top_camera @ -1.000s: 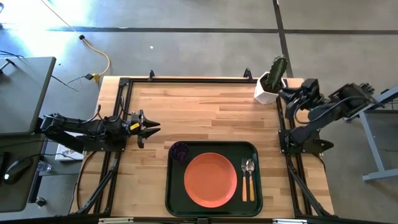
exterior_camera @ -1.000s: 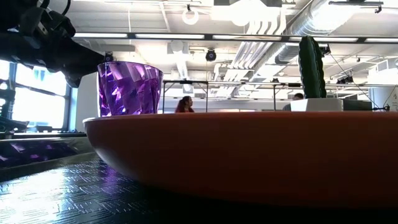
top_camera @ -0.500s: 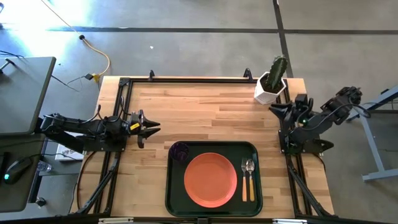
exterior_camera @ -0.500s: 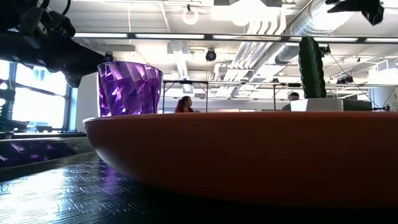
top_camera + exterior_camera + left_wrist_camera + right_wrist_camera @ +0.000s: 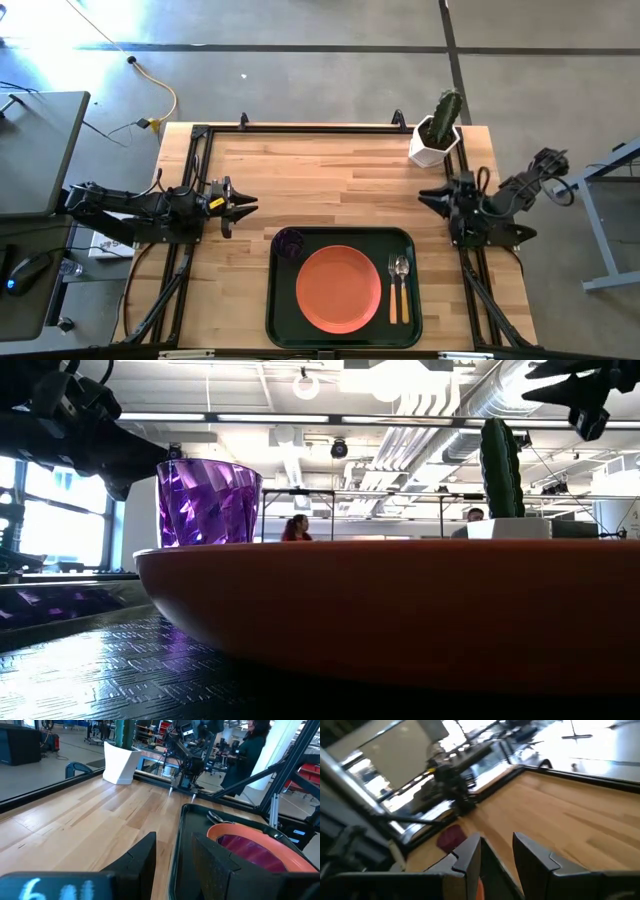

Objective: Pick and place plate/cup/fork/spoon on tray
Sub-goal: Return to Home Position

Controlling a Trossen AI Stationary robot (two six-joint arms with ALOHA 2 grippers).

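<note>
One tray at the 6 o'clock edge of the table, bearing one plate centrally, one cup upright in its 11 o'clock corner, and one fork beside one spoon at the plate's 3 o'clock. Long axes 12-to-6, heads toward 12. Left gripper at 9 o'clock, right gripper at 3 o'clock, both narrowly parted and empty.

Probably a lab: exposed ceiling ducts.

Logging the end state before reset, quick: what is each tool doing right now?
Left tool: open, holding nothing.
Right tool: open, holding nothing.
</note>
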